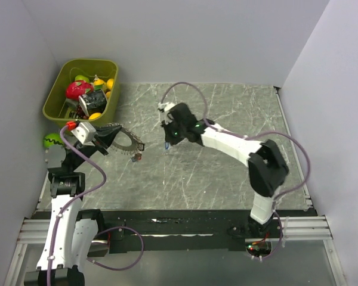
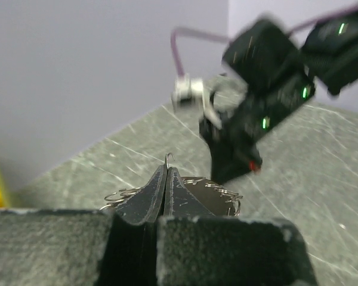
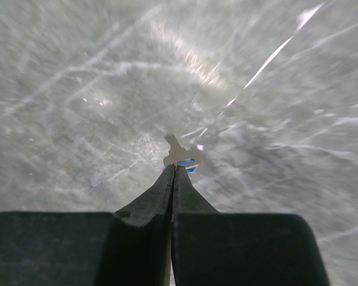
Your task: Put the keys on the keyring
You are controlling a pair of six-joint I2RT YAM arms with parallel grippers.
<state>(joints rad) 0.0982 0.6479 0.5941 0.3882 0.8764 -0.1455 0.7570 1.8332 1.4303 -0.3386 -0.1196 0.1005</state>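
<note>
So, both arms are up off the table (image 1: pixel 227 119), facing each other mid-air. The left gripper (image 2: pixel 166 179) is pinched fully together on the keyring (image 1: pixel 129 143). The ring fans out past its fingertips toward the right arm, with a small red fob (image 1: pixel 136 157) hanging at its near end. In the left wrist view a hooked wire end (image 2: pixel 169 158) pokes up just above the fingertips; probably the ring's open end, but it's too blurry to be sure.

The right gripper (image 3: pixel 175 174) is also closed tight, on one small silver key (image 3: pixel 178 154) with a blue tag (image 3: pixel 190 162). The key sticks out past the tips, with its long axis roughly in line with the fingers and tilted slightly left. No other keys can be made out.

Key relation: the ring lies to the right gripper's left, near but not touching, with a clear gap between key and ring. My read is that the right arm has to close that gap leftward and line the key's hole up with the hook. The green bin (image 1: pixel 51 104) of toys sits at the far left, not involved.
</note>
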